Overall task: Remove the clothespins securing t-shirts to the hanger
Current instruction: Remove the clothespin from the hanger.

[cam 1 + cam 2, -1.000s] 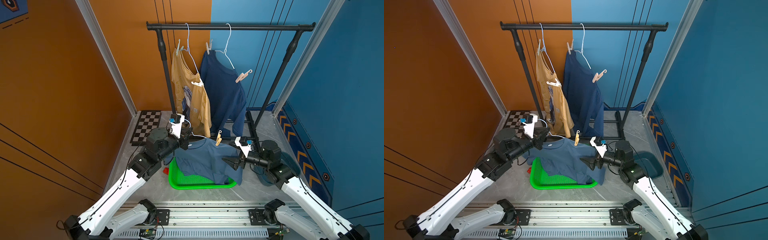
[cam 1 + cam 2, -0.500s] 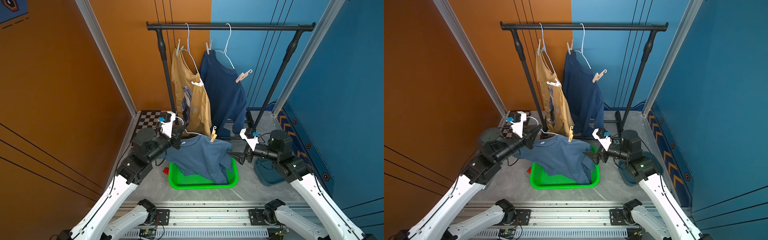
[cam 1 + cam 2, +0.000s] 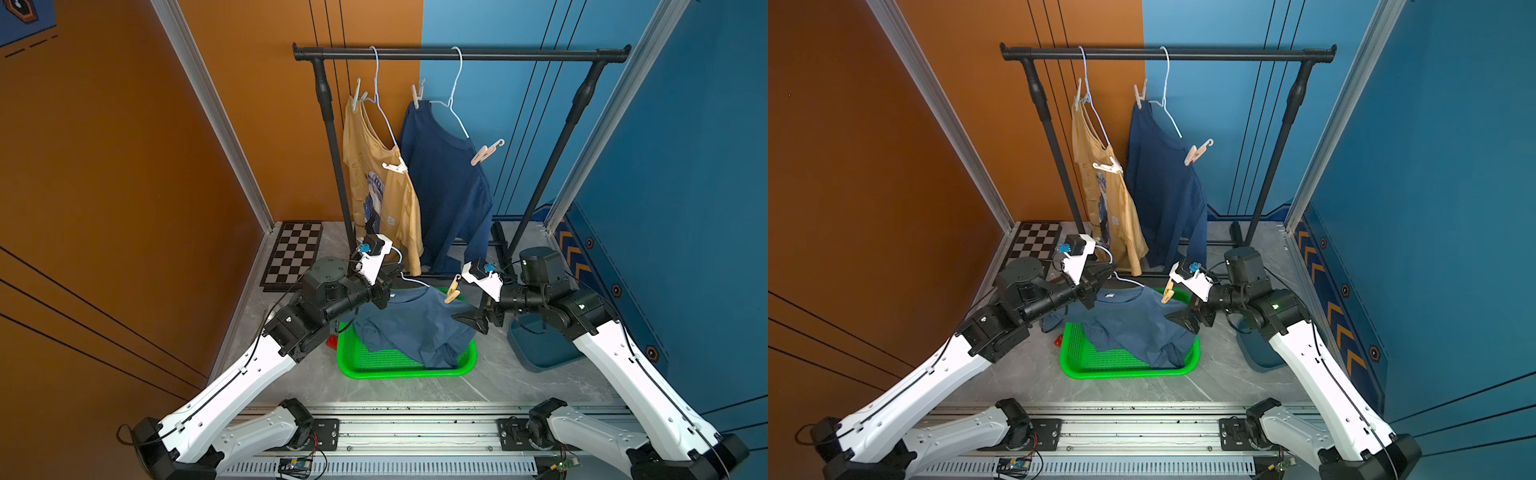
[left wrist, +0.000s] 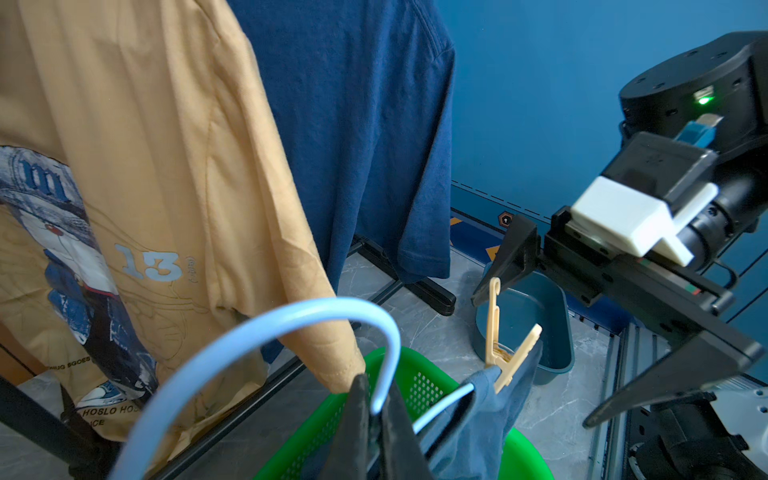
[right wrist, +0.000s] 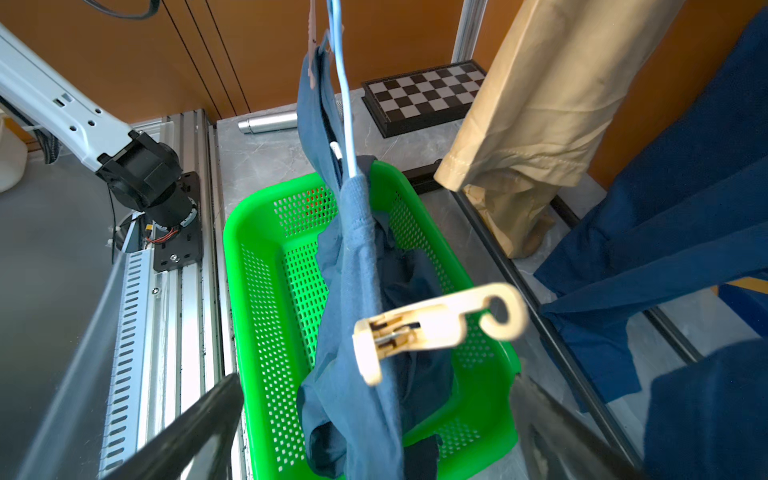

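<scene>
left tool point(image 4: 376, 409): jaws together, clamped on the thin pale-blue wire hanger point(image 4: 291, 320) just under its hook. It holds the hanger in the air above the bright green perforated plastic basket point(image 3: 399, 372).

right tool point(image 5: 376, 376): jaws wide apart, empty. It's lined up on the cream hooked plastic clothespin point(image 5: 432, 328). In the right wrist view the pin sits between the two fingers, and I see no contact.

That pin clips the near shoulder of the soft slate-blue t-shirt point(image 3: 415, 324) to the hanger wire. The shirt's hem sags into the basket. A pinkish peg point(image 5: 311, 50) seems to be on the far shoulder, but it's too blurred to be sure.

Further back, the mustard-yellow printed t-shirt point(image 3: 382, 195) and dark navy t-shirt point(image 3: 444, 187) hang on the black metal rail point(image 3: 498, 53). Each has two pins: pale green peg point(image 3: 356, 97), white peg point(image 3: 395, 167), cream peg point(image 3: 417, 96), pink hooked peg point(image 3: 486, 151).

Handling, my read:
- The pin is light, stiff, smooth and spring-loaded. Grip the two tail levers on the hook side, not the end biting the cloth, then squeeze and pull off along the wire.
- A skewed grip will likely make it slip or pop out.
- The wire hanger can pivot in the left tool, so go gently.
- The shirt is limp and that shoulder will drop once freed.
</scene>
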You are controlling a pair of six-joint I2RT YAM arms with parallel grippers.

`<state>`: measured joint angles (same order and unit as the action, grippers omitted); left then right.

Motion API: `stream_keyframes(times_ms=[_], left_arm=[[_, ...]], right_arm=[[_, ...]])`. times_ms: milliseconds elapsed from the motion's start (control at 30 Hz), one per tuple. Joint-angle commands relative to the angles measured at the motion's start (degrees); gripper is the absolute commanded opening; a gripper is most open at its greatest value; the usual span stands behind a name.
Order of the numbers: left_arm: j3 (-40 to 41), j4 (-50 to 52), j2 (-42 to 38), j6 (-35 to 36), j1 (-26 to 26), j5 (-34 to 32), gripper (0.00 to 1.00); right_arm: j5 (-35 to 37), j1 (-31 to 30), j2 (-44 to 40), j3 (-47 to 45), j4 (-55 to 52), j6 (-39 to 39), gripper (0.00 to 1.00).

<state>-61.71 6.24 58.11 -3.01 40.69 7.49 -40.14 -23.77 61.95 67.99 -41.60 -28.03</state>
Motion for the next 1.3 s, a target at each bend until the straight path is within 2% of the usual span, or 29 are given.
stream_keyframes(times_ms=[0,367,900,1100,1267], left_arm=[[1.4,-3.8,-1.2,2.9,1.2,-0.7,0.0],[2.3,-4.2,-1.6,5.3,2.5,-1.9,0.0],[2.1,-2.3,-0.7,5.6,2.5,-2.8,0.0],[1.9,-1.9,-0.3,5.6,2.5,-3.2,0.0],[1.7,-1.8,-0.3,5.5,2.5,-3.0,0.0]], right_arm=[[-1.9,-0.7,1.5,2.0,-2.7,-2.0,1.0],[0.7,-2.6,4.1,5.3,-2.8,-4.6,0.96],[2.0,-3.0,4.3,6.3,-2.9,-5.5,0.55],[3.3,-3.0,4.3,6.4,-3.0,-5.8,0.44],[4.0,-3.1,4.5,6.6,-3.1,-6.1,0.4]])
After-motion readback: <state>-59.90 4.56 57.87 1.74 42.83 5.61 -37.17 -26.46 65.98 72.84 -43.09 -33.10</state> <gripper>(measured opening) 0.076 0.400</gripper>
